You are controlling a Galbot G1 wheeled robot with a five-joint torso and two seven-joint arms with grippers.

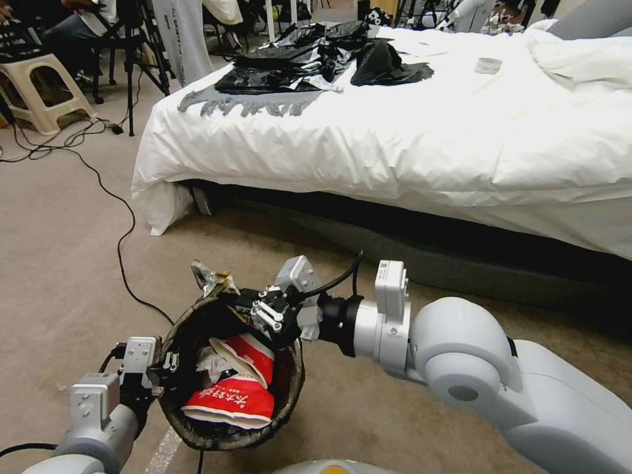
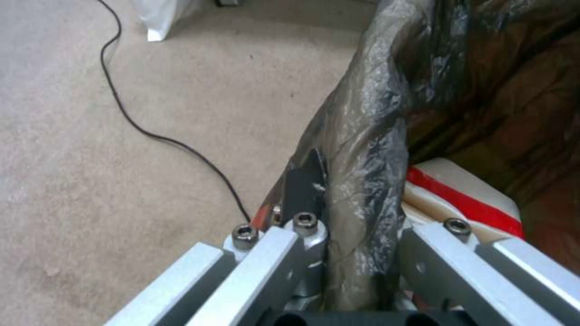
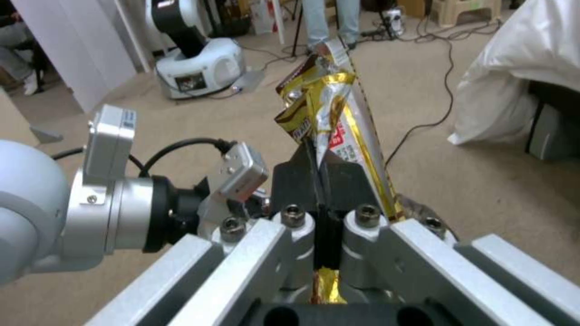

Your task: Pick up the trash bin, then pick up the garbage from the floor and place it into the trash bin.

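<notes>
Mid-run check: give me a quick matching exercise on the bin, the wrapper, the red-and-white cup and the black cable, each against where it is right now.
Things:
1. trash bin
2. gold wrapper
3. red-and-white cup
4. black cable

Places:
A. lying loose on the carpet
B. pinched in the right gripper, over the bin's far rim
C. inside the bin
D. held off the floor, its rim clamped by the left gripper

Pairs: 1-D, 2-B, 3-C, 4-A
</notes>
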